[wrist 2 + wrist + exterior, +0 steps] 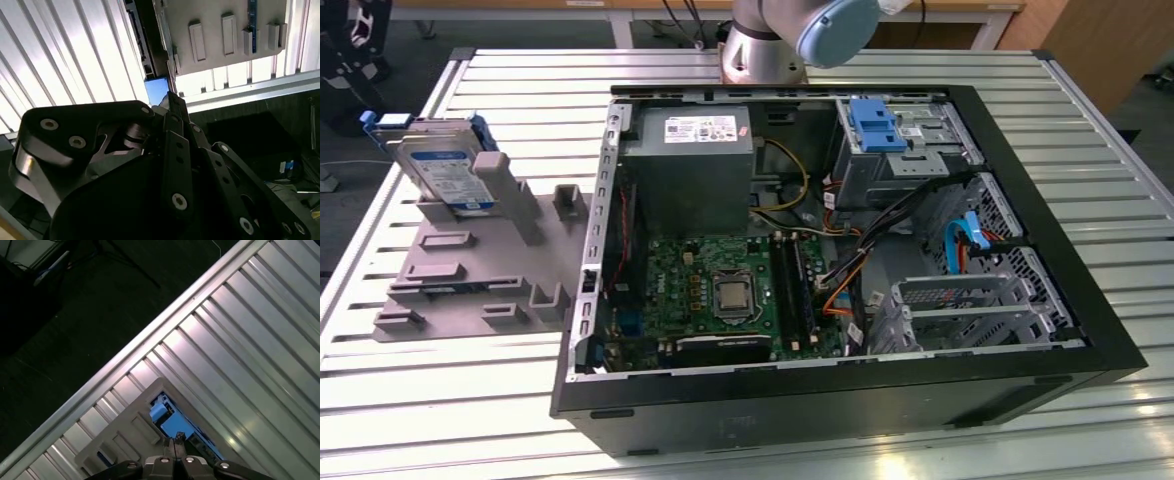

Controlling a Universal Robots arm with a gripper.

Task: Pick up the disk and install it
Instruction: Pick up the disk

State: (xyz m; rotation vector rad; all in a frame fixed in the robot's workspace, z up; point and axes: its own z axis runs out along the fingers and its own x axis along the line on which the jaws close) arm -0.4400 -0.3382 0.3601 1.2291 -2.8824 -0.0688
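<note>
Hovering closed tight and empty, the jaws point at the edge-up silver metal disk (175,429) in blue plastic rails, at ten o'clock of the open black computer case (854,415).

At the edge of the slatted metal desk (520,90) on the exterior view's left, a grey plastic stand (454,272) hides the lower part of the flat silver labelled disk (440,170). The grey robot arm (767,50) is cut off above.

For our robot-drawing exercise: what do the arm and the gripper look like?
The arm has a rounded silver-grey metal body with a light blue joint cap. The gripper is black, built of jointed link bars fastened with round silver pins.
</note>
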